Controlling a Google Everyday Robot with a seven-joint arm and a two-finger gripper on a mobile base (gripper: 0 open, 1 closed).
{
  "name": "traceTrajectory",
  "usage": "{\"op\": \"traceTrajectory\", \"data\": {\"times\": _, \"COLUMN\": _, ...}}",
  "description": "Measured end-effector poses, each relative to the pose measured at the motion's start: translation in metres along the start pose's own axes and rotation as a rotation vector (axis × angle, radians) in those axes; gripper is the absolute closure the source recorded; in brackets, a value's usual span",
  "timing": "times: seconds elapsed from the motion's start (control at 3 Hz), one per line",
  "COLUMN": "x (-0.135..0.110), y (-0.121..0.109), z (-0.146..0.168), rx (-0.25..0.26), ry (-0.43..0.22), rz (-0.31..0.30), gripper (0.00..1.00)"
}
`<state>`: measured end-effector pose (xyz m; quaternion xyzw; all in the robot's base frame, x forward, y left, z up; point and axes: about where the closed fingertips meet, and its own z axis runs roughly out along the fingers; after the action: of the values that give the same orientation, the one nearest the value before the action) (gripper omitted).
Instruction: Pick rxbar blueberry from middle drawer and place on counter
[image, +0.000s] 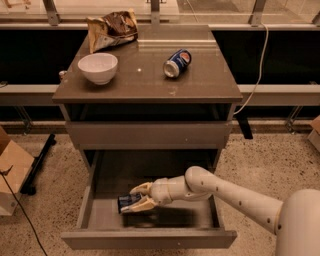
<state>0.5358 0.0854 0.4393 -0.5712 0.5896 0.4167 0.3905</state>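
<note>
The gripper (136, 198) reaches into the open drawer (150, 239) from 3 o'clock, its fingers (142, 188) clamped on the bar (128, 202) just left of the drawer's middle. The closed front (150, 135) above blocks a straight lift, so exit toward 6 o'clock. On the bench (145, 84), the bowl (98, 67) sits at 10 and the can (177, 63) at 1, so the middle looks free.

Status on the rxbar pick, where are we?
Done: the middle drawer is open and the gripper is inside it. In hand: the gripper looks closed on the rxbar blueberry, low in the drawer. Left: lift it out and set it on the counter, which holds a bowl, can and bag.
</note>
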Motion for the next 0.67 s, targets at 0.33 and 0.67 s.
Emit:
{"op": "traceTrajectory", "data": {"times": 0.33, "x": -0.043, "y": 0.006, "z": -0.045, "rx": 0.013, "ry": 0.014, "rz": 0.022, "gripper": 1.00}}
{"op": "traceTrajectory", "data": {"times": 0.67, "x": -0.094, "y": 0.011, "z": -0.099, "rx": 0.037, "ry": 0.046, "rz": 0.038, "gripper": 1.00}}
